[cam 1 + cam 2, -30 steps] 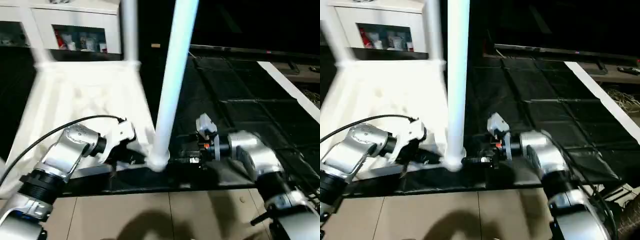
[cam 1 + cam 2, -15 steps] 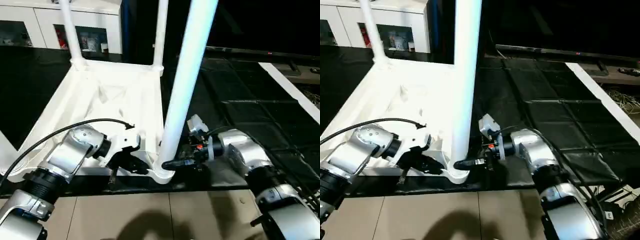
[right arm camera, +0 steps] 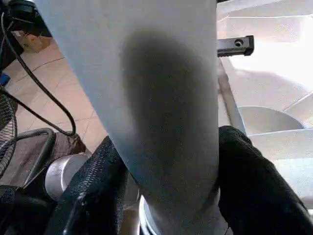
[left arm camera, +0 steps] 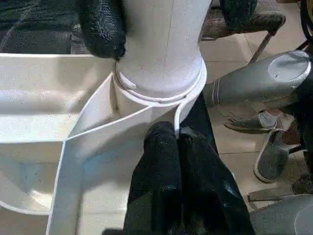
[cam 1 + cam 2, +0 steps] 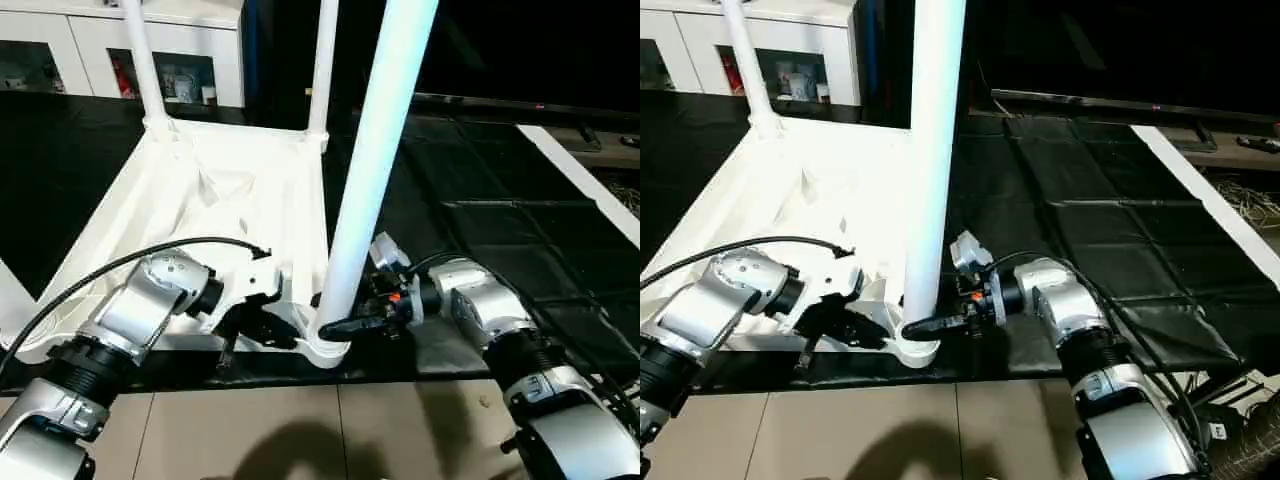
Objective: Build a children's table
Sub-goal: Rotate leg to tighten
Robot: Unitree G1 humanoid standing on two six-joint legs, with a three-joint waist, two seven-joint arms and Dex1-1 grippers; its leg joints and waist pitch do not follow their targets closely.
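Nearest, at the near-right corner socket (image 4: 159, 93) of the upturned table top (image 5: 235, 190): the right gripper (image 5: 940, 322) straddles the foot of the leg (image 5: 365, 170) standing in that socket, one black finger (image 3: 100, 191) on each side, jaws set to the leg's width. Just beside the socket, the left gripper (image 4: 178, 142) pinches the top's thin rim between its fingertips. Step in hand looks like seating this leg; next calls for a firm hold and a twist or push home. Beyond the socket, two more legs (image 5: 145, 65) stand upright at the far corners, with a white cabinet (image 5: 60, 40) behind.
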